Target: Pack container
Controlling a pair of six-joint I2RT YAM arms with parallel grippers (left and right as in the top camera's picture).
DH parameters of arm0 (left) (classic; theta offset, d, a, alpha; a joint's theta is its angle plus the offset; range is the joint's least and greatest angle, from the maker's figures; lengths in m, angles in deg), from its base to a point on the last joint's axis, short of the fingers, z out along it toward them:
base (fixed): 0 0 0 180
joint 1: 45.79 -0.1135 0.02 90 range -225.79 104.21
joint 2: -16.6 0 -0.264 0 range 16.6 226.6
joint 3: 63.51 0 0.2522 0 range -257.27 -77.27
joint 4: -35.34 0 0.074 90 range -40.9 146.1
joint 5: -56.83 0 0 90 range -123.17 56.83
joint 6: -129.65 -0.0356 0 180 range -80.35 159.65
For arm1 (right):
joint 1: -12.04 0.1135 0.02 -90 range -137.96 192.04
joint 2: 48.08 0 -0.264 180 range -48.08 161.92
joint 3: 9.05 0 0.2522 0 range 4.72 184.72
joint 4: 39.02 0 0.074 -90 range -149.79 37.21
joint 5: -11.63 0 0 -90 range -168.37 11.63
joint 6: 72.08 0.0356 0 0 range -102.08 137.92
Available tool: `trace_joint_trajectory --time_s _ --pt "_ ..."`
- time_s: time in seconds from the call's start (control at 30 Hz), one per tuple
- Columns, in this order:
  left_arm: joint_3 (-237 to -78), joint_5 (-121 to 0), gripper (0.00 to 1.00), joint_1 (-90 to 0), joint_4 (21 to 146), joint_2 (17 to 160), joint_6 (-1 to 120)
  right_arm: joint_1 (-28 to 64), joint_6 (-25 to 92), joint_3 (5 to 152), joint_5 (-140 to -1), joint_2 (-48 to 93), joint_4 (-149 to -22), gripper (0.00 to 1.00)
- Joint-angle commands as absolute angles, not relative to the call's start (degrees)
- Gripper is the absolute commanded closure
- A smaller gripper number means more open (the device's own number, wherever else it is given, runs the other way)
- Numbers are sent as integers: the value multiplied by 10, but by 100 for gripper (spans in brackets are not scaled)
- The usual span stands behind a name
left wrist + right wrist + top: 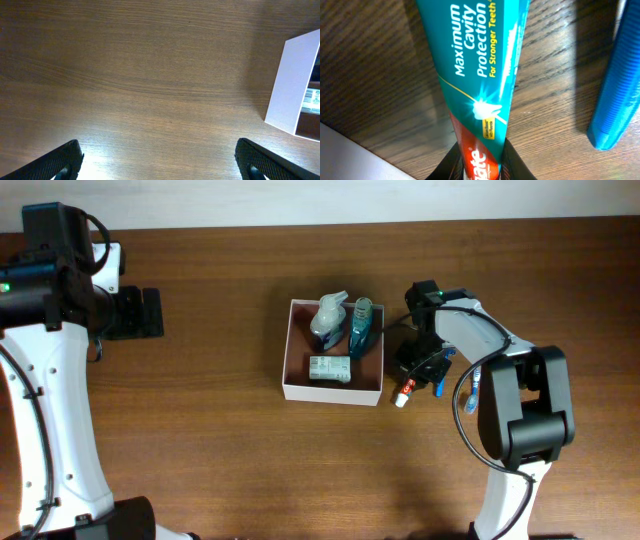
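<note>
The container [296, 350] is a square white-walled box with a reddish-brown inside, at mid table. It holds a white pump bottle [328, 320], a teal bottle [361, 325] and a white-and-green packet [329, 369]. My right gripper [418, 365] is just right of the container, shut on a teal-and-red toothpaste tube [480, 65] that lies low over the table; its red-and-white cap end [403, 395] sticks out. In the right wrist view the fingers [480, 167] clamp the tube. My left gripper [160, 165] is open and empty, far left of the container's wall [290, 85].
A blue toothbrush-like item [615, 85] lies on the wood just right of the tube, also in the overhead view [441, 378]. The right arm's base [449, 537] stands at the front right, the left arm [50, 380] along the left edge.
</note>
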State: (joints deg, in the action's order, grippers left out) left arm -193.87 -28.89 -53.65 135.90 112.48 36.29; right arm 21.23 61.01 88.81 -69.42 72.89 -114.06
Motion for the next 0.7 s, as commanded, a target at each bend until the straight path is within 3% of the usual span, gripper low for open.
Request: trace_joint_trajectory --time_s 0.0,0.07,0.17,0.23,0.33,0.53,0.67 --pt "-1944 -293 1 -538 1359 1114 369 198 597 880 -712 730 -1161 82" --pt "-1944 -293 1 -538 1359 1114 369 195 591 882 -731 711 -1182 82" --pt "-1944 -293 1 -538 1359 1114 369 195 577 889 -769 670 -1210 93" --pt "-1944 -293 1 -538 1359 1114 369 195 570 893 -788 640 -1223 94" --pt "-1944 -293 1 -538 1359 1114 369 198 546 894 -788 578 -1233 92" --pt "-1944 -293 1 -538 1359 1114 369 242 486 897 -786 444 -1241 78" --pt "-1944 -293 1 -538 1359 1114 369 296 385 898 -749 378 -1224 81"
